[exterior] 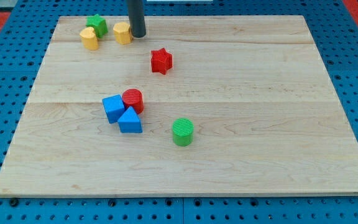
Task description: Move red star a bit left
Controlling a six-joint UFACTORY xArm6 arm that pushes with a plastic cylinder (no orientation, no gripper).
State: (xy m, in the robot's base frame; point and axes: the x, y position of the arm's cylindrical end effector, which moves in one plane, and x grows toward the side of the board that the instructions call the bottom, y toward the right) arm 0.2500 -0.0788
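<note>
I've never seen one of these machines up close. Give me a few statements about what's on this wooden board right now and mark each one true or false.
1. My tip rests right beside a yellow block near the view's top. True.
2. The red star touches the green cylinder. False: they lie well apart, the cylinder far nearer the view's bottom.
3. The red cylinder sits in a cluster with the blue cube and the blue triangle. True.
4. My tip is pressing against the red star. False: the star lies apart from it, lower and to the view's right.
5. There are three yellow blocks. False: only two, the other yellow block next to a green block.
</note>
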